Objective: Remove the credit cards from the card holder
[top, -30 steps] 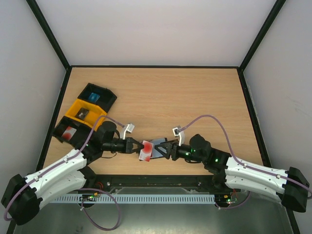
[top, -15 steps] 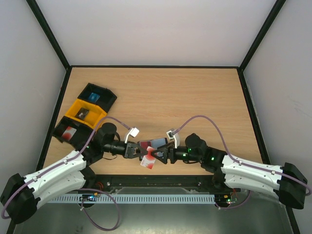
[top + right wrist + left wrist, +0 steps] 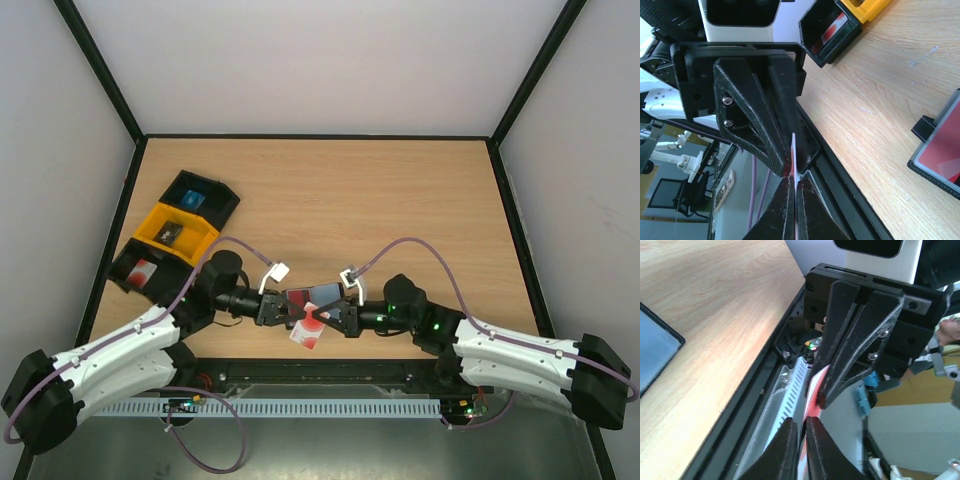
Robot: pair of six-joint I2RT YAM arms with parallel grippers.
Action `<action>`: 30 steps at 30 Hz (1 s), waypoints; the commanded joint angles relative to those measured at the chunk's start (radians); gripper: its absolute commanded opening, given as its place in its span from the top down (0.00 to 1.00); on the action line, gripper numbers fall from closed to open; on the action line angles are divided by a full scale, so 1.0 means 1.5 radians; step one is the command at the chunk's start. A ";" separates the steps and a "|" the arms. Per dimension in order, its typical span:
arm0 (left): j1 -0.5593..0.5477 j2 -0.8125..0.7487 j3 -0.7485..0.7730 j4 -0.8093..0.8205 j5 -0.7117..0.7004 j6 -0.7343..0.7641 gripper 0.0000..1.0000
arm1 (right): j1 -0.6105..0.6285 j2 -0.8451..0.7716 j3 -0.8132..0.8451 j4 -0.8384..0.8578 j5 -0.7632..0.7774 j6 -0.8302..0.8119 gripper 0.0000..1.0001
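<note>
A red and white credit card (image 3: 307, 333) hangs edge-on over the table's near edge, pinched from one side. My left gripper (image 3: 288, 312) is letting go of one end of it (image 3: 815, 390), and my right gripper (image 3: 325, 320) is shut on the other end (image 3: 793, 150). The two sets of fingertips nearly meet. The card holder (image 3: 315, 295) lies open on the wood just behind the grippers, grey-blue face up in the left wrist view (image 3: 652, 357). Another red card shows inside the holder (image 3: 942, 150).
At the far left stand three open trays: a black one (image 3: 200, 198) holding a blue card, a yellow one (image 3: 175, 232) holding a dark card, and a black one (image 3: 143, 270) holding a red card. The black table rail (image 3: 330, 368) runs just below the grippers.
My right gripper opened, shifted left and closed on the red card that the left gripper held. The card swung down toward the near edge, away from the holder.
</note>
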 commanded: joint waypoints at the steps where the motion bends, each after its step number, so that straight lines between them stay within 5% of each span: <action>1: 0.001 0.004 0.037 -0.042 -0.054 0.014 0.81 | 0.002 -0.012 -0.015 0.042 0.010 0.016 0.98; 6: 0.006 -0.024 0.091 -0.102 -0.164 -0.031 0.30 | 0.002 -0.015 -0.020 0.086 0.040 0.053 0.98; 12: 0.007 -0.131 0.094 -0.111 -0.316 -0.119 0.01 | 0.002 -0.008 -0.020 0.180 0.095 0.141 0.98; 23: 0.007 -0.261 0.030 -0.080 -0.403 -0.229 0.03 | 0.002 -0.008 0.017 0.238 0.281 0.211 0.98; 30: 0.007 -0.289 -0.037 0.039 -0.386 -0.310 0.17 | 0.002 0.036 0.038 0.299 0.322 0.254 0.98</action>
